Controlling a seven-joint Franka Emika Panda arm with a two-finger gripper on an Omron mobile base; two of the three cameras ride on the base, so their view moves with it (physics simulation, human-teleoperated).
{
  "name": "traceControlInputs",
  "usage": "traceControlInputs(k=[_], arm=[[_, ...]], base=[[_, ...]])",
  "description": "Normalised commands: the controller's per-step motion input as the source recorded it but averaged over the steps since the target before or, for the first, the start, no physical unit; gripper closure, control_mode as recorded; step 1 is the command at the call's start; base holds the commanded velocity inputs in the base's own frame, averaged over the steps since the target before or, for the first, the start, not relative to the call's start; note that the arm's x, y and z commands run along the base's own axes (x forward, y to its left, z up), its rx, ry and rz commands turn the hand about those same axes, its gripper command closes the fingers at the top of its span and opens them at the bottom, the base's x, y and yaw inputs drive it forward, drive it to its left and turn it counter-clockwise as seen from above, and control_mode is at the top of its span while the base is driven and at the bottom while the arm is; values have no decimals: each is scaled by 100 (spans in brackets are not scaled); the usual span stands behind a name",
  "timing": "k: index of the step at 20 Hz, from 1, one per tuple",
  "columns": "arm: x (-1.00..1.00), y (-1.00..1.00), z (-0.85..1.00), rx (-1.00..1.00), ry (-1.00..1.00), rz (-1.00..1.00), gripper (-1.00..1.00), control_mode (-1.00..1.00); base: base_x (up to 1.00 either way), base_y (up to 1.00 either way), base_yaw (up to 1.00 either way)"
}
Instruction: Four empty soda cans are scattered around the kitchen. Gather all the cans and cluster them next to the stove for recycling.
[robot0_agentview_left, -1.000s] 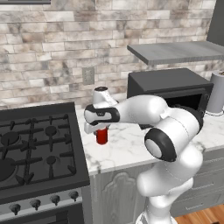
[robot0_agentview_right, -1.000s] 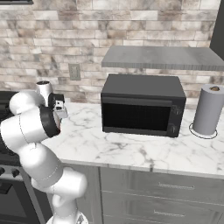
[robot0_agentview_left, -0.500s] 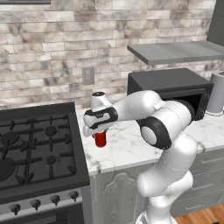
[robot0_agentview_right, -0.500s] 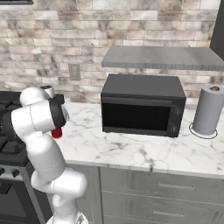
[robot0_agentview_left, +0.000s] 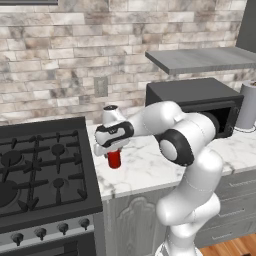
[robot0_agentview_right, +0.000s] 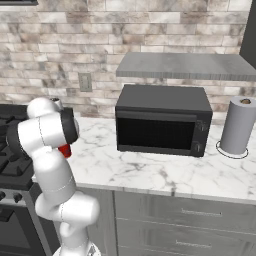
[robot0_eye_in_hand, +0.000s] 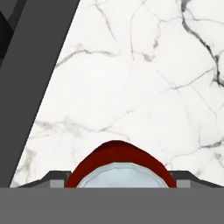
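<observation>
From the left base view, we hold a red soda can (robot0_agentview_left: 114, 159) upright on the tabletop (robot0_agentview_left: 150, 170) just beside the stove (robot0_agentview_left: 45, 175), where cans must cluster. In the hand view, our fingers (robot0_eye_in_hand: 119, 179) pinch the can from both sides.

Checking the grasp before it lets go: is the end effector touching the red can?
Touching. In the hand view the two fingertips sit flush against both sides of the red can, no gap visible. The left base view shows the end effector over the can's top.

No legible text, seemingly, anywhere
</observation>
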Motion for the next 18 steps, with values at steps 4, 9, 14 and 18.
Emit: traceControlInputs(k=[4,9,14,18], arm=[[0,1,-35,0,0,-1,-100,-100],[0,0,-13,0,0,-2,-100,-100],[0,0,5,2,0,0,-100,-100],[0,0,8,3,0,0,-100,-100]], base=[[0,0,0],[0,0,0],[0,0,0],[0,0,0]])
